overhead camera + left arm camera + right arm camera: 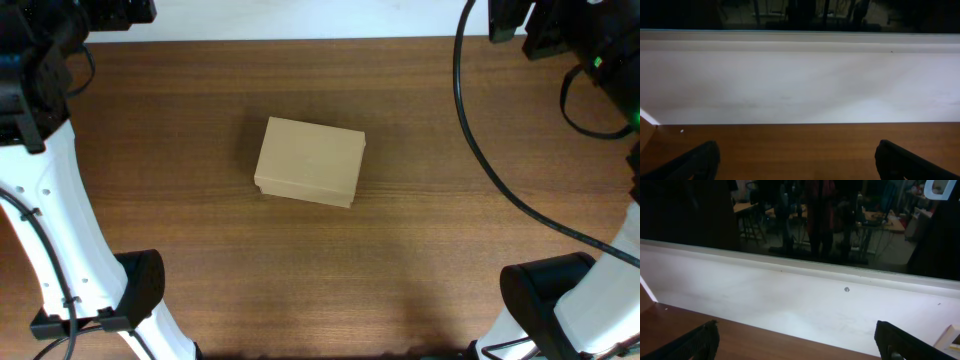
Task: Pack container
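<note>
Wooden table [180, 220], container [310, 160] mid-table, left hand [797, 155] and right hand [796, 332] spread, both well away

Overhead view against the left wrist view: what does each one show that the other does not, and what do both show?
Only the overhead view shows the container, closed, lying mid-table. Only the left wrist view shows the left hand from close by, open, with nothing between its fingers. Both show the brown wooden table and the white surface beyond its far edge.

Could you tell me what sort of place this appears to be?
Probably a robotics lab: a wooden table holding one closed cardboard box, flanked by robot arms, with cluttered workbenches beyond.
</note>
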